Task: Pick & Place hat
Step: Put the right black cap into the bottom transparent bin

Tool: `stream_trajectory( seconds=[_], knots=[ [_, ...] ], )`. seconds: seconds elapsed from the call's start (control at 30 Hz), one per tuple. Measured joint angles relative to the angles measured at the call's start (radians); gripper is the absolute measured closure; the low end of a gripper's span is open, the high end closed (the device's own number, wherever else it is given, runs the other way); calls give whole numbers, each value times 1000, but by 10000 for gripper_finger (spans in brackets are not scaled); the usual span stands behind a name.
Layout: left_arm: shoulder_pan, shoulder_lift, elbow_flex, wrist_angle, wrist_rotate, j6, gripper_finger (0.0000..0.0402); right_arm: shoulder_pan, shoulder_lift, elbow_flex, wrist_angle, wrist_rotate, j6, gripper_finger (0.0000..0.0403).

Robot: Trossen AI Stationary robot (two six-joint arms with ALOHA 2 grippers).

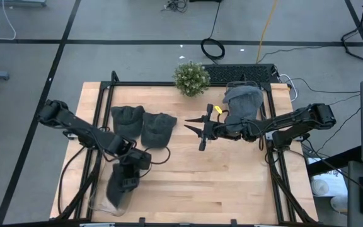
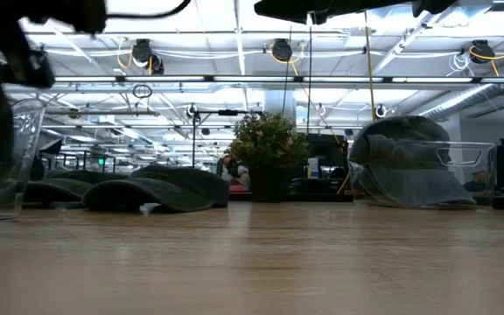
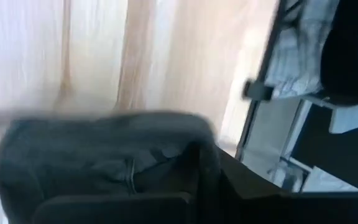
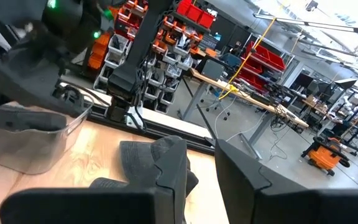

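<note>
While the left gripper (image 1: pixel 123 184) hangs over a clear bin (image 1: pixel 98 203) at the table's (image 1: pixel 232 183) near-left corner with a grey hat (image 1: pixel 120 189) pinched in its fingers, the likeliest slip is a bad drop: soft cloth could catch on the bin's rim or drape half outside. Two more hats (image 1: pixel 142 125) lie side by side farther back on the wood, near enough that a low swing could drag one. Right of centre, the right gripper (image 1: pixel 201 129) hovers with fingers spread and nothing between them, just in front of a second bin (image 1: pixel 244 104) holding a hat; reaching across might tip that bin.
</note>
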Motion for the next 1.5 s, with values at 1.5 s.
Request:
stream_trajectory(
  seconds=[1.5],
  knots=[
    [-179,-1129,-942,994,-362,341,394,-24,0,0,16,0,3,328]
  ],
)
